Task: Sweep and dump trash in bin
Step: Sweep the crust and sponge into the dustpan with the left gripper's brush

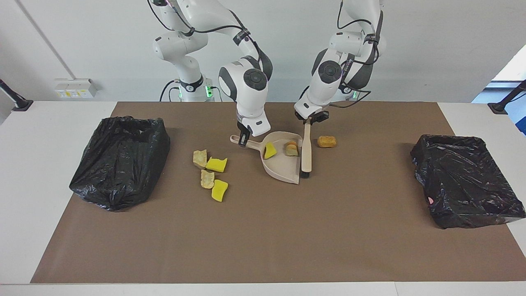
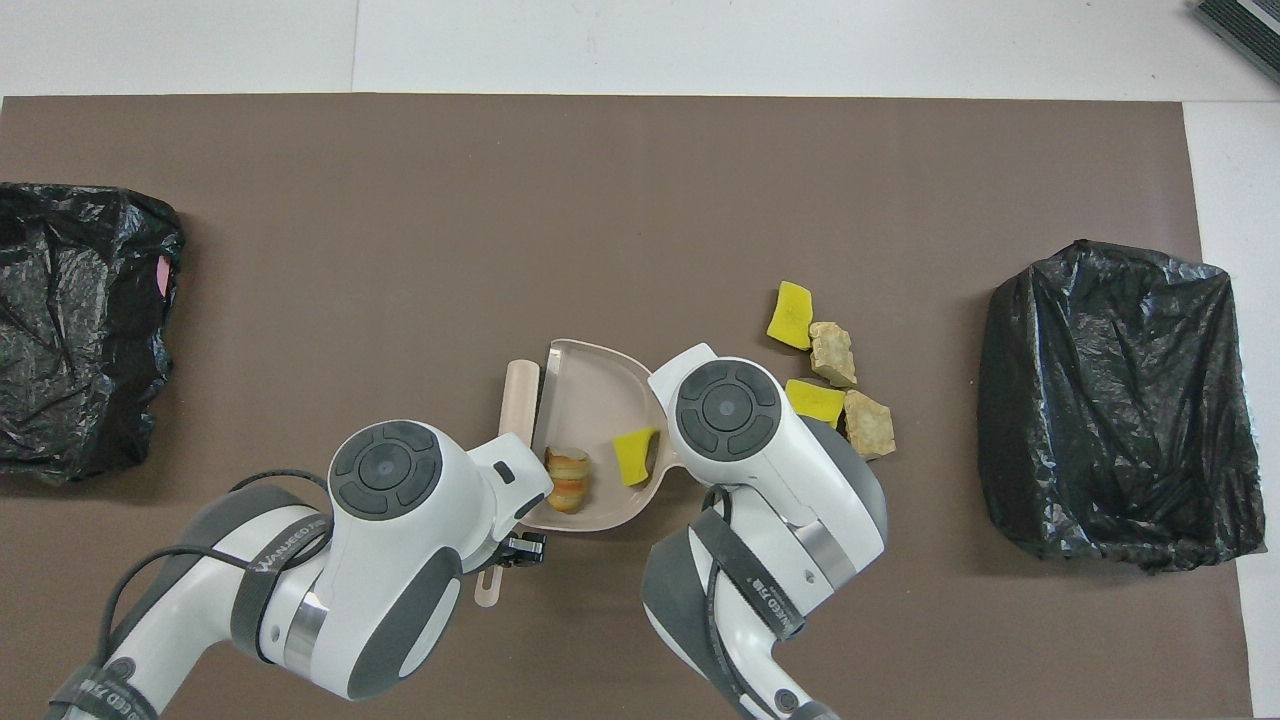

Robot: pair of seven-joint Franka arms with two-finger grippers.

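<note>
I'm working in a robotics lab: two white arms (image 1: pixel 246 82) bolted at a white worktop (image 1: pixel 41 123), bare walls, a brown mat (image 1: pixel 263 238).

Bright, even light from above; short soft shadows lie under the dustpan (image 1: pixel 282 158) and the black bin bags (image 1: pixel 120 160), whose plastic glints. Both views are sharp.
</note>
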